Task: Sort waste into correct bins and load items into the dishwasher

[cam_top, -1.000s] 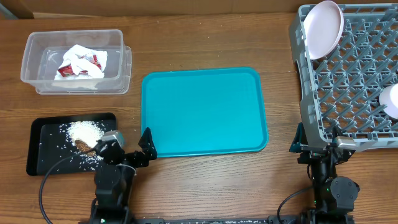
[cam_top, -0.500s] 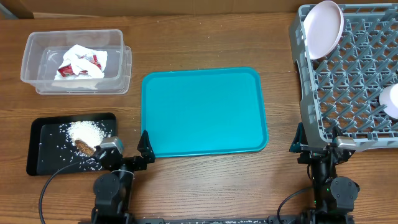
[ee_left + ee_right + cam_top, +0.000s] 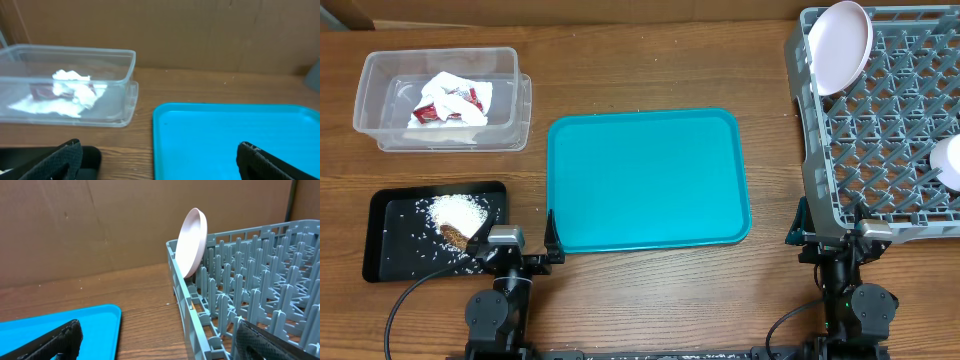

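You have two bins at frame left: one clear tub [image 3: 370, 100] holding one napkin [image 3: 450, 90] and one red wrapper [image 3: 428, 111], and one black tray [image 3: 390, 252] with rice [image 3: 460, 210]. One plate [image 3: 840, 45] stands in the grey rack [image 3: 880, 150] at upper right; a second dish [image 3: 950, 160] is cut off by the right edge. Your left gripper [image 3: 516, 235] and right gripper [image 3: 832, 225] both gape, empty.

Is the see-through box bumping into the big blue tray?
Apart. The overhead view shows a strip of bare wooden table between the clear tub and the teal tray.
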Controlling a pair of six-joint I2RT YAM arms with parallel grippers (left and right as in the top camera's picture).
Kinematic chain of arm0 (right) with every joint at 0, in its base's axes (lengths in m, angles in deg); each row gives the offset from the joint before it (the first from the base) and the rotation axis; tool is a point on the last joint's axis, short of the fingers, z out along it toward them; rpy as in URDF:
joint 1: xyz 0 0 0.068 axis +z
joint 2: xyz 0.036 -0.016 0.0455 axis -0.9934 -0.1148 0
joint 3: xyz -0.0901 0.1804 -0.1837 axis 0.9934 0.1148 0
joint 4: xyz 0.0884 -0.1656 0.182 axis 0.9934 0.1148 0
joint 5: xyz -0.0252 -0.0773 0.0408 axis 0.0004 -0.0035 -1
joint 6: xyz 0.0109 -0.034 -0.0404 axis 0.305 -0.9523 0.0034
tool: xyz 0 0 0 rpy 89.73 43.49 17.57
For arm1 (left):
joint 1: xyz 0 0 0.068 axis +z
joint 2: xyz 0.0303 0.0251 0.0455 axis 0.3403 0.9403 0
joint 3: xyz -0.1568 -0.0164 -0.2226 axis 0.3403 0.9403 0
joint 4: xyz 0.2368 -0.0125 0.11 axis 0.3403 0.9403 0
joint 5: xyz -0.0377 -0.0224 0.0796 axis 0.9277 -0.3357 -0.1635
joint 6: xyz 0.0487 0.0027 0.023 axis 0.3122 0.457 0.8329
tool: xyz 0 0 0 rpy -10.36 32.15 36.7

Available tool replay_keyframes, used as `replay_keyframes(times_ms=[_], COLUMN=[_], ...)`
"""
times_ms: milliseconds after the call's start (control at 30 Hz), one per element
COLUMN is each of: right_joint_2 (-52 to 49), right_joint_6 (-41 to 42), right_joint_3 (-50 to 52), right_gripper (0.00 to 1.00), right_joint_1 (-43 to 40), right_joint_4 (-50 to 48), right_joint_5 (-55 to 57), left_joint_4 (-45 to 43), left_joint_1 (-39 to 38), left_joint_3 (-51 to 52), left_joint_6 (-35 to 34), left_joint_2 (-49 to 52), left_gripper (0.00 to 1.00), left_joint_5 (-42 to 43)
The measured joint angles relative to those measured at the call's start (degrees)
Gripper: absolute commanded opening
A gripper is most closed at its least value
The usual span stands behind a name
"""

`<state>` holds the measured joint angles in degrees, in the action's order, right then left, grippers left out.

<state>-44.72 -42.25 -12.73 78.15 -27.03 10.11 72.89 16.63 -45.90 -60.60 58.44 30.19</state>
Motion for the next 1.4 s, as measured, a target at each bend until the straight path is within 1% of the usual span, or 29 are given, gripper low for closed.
replay_keyframes(times_ms=[167,433,1000,1400], right_joint_2=[0.0,0.0,0.0,0.0], right_joint_6=[-0.02,-0.02,0.0,-0.02], right_joint_3=[0.0,0.0,0.0,0.0], right_gripper=[1.0,1.0,1.0,1.0], right_joint_1=[0.0,0.0,0.0,0.0], right_joint_4=[-0.02,-0.04,-0.02,-0.02], right_joint_5=[-0.02,0.0,0.0,0.0], left_joint_4=[0.0,0.04,0.04,0.04], left_joint_1=[0.04,0.04,0.04,0.04], left_joint_3=[0.0,0.0,0.0,0.0], left_joint_6=[3.93,5.27,2.64,2.6], left_joint_2=[0.0,0.0,0.0,0.0], left_gripper=[1.0,1.0,1.0,1.0], left_joint_5=[-0.11,0.09,0.09,0.09])
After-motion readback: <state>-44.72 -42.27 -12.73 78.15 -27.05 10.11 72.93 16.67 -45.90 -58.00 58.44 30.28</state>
